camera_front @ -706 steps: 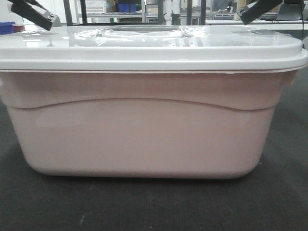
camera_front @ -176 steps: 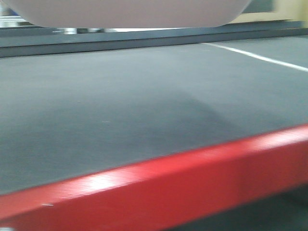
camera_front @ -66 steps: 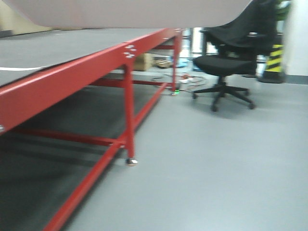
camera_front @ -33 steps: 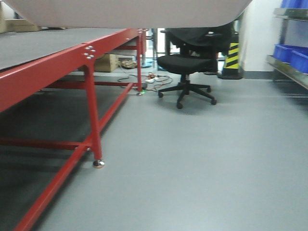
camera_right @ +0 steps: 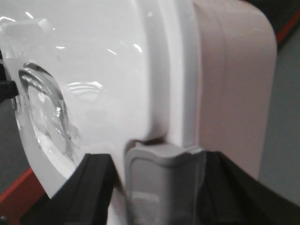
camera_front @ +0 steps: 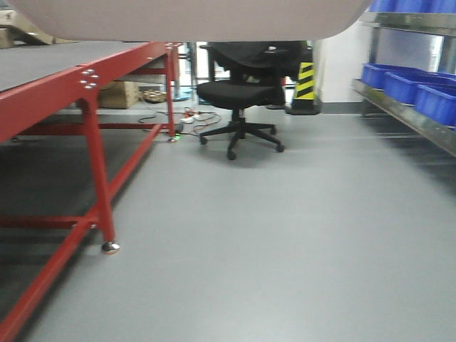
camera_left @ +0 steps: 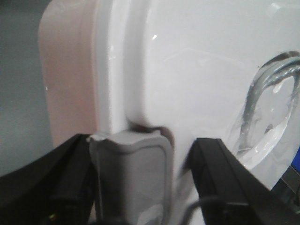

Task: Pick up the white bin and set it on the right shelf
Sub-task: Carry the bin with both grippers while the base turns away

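The white bin [camera_front: 192,18] hangs in the air, and only its pale pinkish underside shows along the top of the front view. Its glossy lid [camera_left: 187,70] with the moulded handle [camera_left: 267,108] fills the left wrist view. My left gripper [camera_left: 140,150] is shut on the grey latch [camera_left: 131,173] at one end of the bin. At the other end my right gripper [camera_right: 159,164] is shut on the matching latch [camera_right: 161,183], beside the lid [camera_right: 103,70]. The right shelf [camera_front: 406,115] shows its shiny steel rail at the right edge.
A red-framed table [camera_front: 78,77] with a dark top stands on the left, one foot [camera_front: 110,247] on the grey floor. A black office chair [camera_front: 239,92] sits ahead. Blue crates [camera_front: 399,82] rest on the shelf. A yellow-black post [camera_front: 306,78] stands behind the chair.
The bin has come up off the dark table top. The view has swung right: table and chair slid left, and the steel shelf with blue crates came further into view.
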